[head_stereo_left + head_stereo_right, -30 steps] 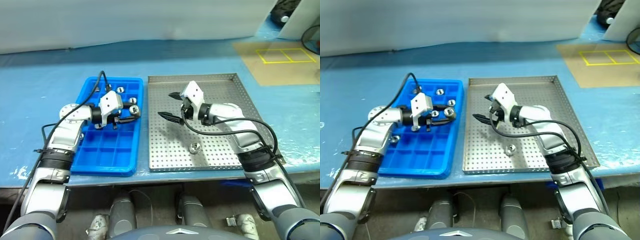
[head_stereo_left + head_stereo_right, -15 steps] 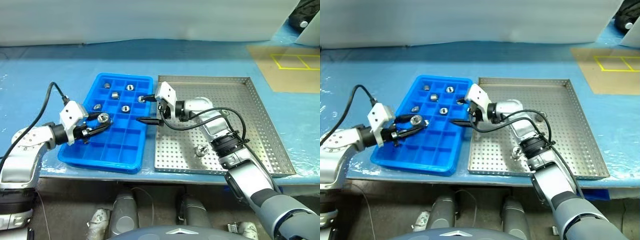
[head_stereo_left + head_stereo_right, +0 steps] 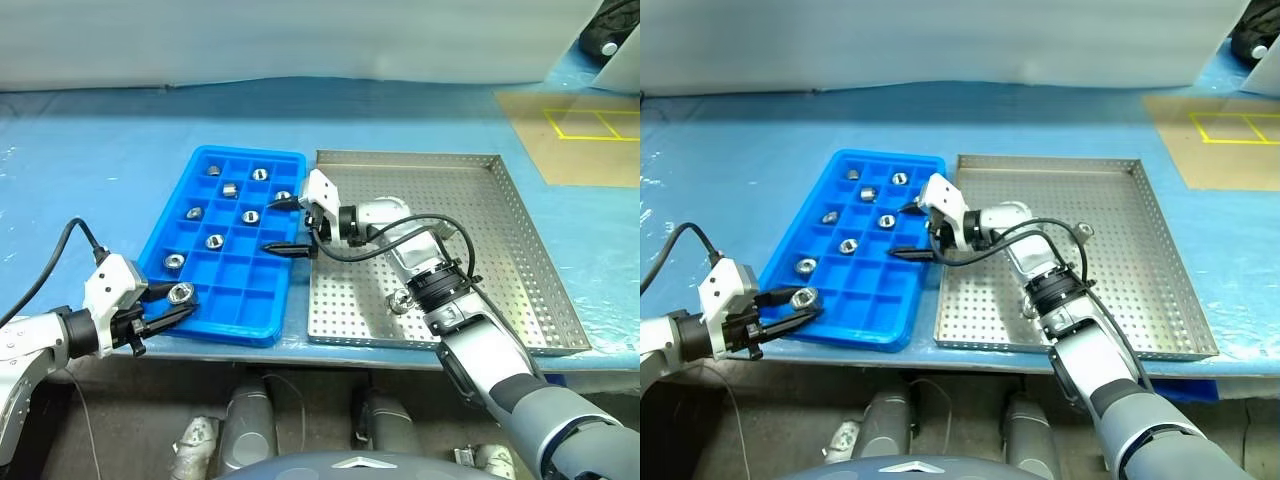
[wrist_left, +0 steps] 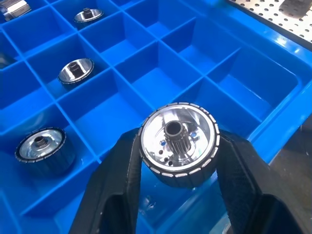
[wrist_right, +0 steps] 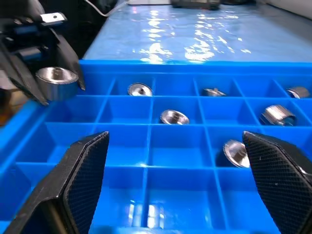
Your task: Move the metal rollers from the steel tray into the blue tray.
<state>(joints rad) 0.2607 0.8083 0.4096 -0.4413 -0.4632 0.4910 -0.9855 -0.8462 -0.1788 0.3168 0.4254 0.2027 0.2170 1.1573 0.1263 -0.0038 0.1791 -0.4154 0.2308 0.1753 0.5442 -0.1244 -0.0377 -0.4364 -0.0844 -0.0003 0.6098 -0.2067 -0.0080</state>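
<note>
Left claw (image 3: 172,305) clamped on metal roller (image 4: 178,144), over blue tray (image 3: 262,330) near-left corner. Right claw (image 3: 289,226) spread wide, empty, over tray's right edge. One roller (image 3: 399,300) lay in steel tray (image 3: 520,260); eight sat in blue compartments.

Two head cameras, side by side, look forward and down from above the robot's arms, taking in a blue table (image 3: 90,130), the blue tray (image 3: 262,330) at left and the steel tray (image 3: 520,210) at right; both show nearly the same scene, slightly offset. The left wrist camera sits very close, looking along the left gripper (image 4: 178,151) at the roller (image 4: 178,144) it clamps, over the tray's compartments. The right wrist camera looks low and level across the same blue tray (image 5: 175,68) between the wide-apart fingers (image 5: 85,170), and shares sight of the left gripper (image 5: 56,80).
</note>
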